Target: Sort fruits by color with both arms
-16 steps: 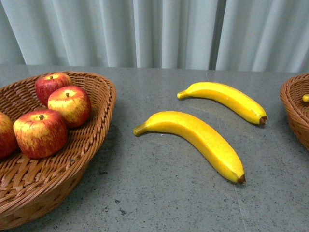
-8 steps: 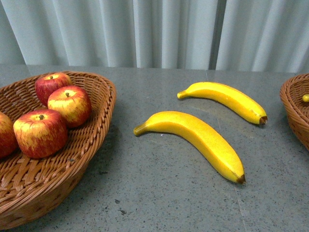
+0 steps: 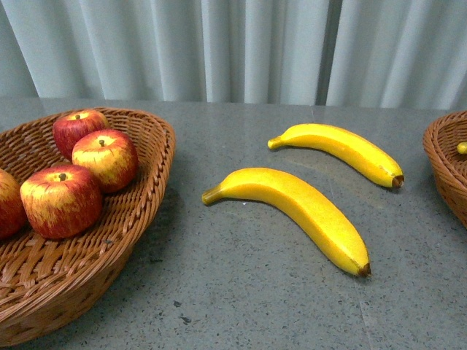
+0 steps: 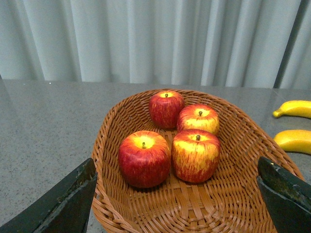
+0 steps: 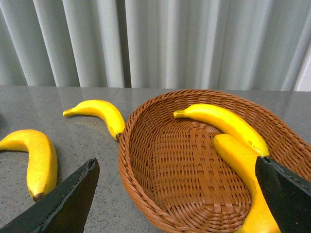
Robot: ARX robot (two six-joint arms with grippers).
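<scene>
Several red-and-yellow apples (image 3: 61, 200) lie in a wicker basket (image 3: 146, 189) at the left; the left wrist view shows them too (image 4: 144, 158). Two bananas lie on the grey table: a near one (image 3: 299, 211) and a far one (image 3: 339, 149). A second wicker basket (image 3: 446, 164) at the right edge holds two bananas (image 5: 226, 124) (image 5: 243, 170). My left gripper (image 4: 177, 204) is open and empty, over the near end of the apple basket (image 4: 109, 141). My right gripper (image 5: 177, 201) is open and empty, over the near end of the banana basket (image 5: 136, 160). Neither arm shows in the front view.
A pale pleated curtain (image 3: 241, 47) hangs behind the table's far edge. The grey table (image 3: 241, 292) lies bare between the two baskets apart from the two loose bananas, which also show in the right wrist view (image 5: 41, 158) (image 5: 99, 111).
</scene>
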